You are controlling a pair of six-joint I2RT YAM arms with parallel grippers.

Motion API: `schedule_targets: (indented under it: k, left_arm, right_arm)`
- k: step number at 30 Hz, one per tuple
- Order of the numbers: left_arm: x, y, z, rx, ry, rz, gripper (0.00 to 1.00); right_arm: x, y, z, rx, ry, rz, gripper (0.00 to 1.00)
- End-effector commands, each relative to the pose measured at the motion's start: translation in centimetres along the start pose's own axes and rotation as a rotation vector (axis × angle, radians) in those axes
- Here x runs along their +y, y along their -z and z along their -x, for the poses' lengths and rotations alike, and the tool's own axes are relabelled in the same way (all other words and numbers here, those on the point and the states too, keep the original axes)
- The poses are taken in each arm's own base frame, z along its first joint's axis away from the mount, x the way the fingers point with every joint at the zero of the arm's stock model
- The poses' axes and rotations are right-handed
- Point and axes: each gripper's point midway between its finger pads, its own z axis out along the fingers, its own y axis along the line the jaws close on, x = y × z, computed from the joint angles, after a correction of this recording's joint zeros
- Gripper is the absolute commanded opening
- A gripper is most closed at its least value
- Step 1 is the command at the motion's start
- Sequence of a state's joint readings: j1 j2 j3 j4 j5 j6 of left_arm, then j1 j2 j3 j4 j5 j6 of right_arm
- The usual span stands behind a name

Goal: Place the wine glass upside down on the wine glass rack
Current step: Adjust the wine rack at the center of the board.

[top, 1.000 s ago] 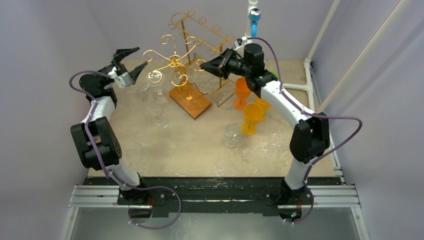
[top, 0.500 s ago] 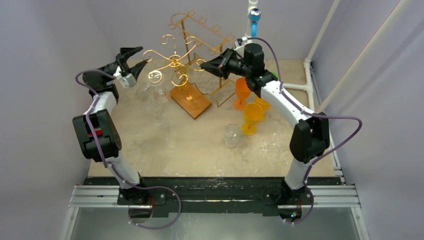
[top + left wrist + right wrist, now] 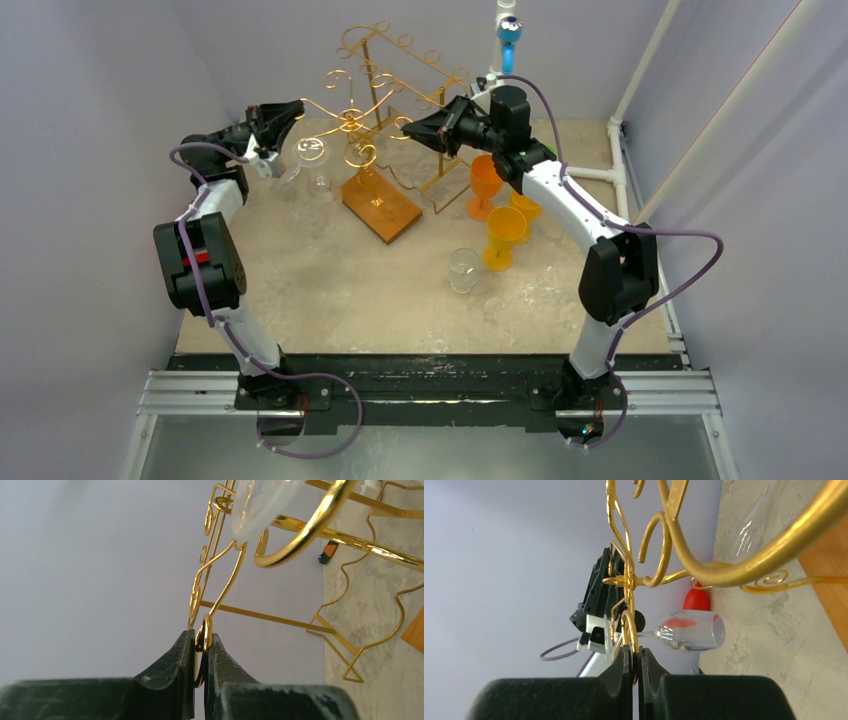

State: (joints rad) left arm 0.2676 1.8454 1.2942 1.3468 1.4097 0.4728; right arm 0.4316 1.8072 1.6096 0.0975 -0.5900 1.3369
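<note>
At upper left of the top view, the left gripper (image 3: 290, 110) is clamped on a scroll tip of the rack (image 3: 349, 121). The right gripper (image 3: 408, 130), upper centre, is clamped on another, probably to steady the frame. The glass (image 3: 318, 182) hangs bowl-down from a hook just below the left gripper, so placement looks done.

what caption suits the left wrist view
Left pincer pinching a gold curl of the wine glass rack.
</note>
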Motion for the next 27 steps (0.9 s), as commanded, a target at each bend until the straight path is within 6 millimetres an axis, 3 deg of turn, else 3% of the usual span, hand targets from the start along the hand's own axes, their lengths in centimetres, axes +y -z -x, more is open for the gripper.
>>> schedule_targets:
  k: [1,6,11,16,21,27]
  left_arm:
    - [6.5,-0.2,8.9,-0.075,-0.449,0.074,0.00]
    - [6.7,0.0,11.6,-0.084,-0.409,0.038,0.00]
    - [5.4,0.6,14.4,-0.079,-0.336,-0.009,0.00]
    - [2.3,1.0,16.9,-0.078,-0.262,-0.095,0.00]
    - [-0.1,1.5,18.7,-0.079,-0.281,-0.113,0.00]
    - [0.0,1.6,20.1,-0.080,-0.334,-0.089,0.00]
  right_arm:
    - [1.0,0.5,0.3,-0.016,0.051,0.024,0.00]
    - [2.0,1.3,0.0,-0.027,0.061,0.035,0.00]
    - [2.8,2.6,-0.8,-0.023,0.080,0.043,0.00]
    - [3.2,3.9,-1.3,-0.028,0.120,0.028,0.00]
    - [1.8,4.6,-1.4,-0.026,0.143,-0.009,0.00]
    - [0.1,4.9,-1.5,-0.010,0.170,-0.026,0.00]
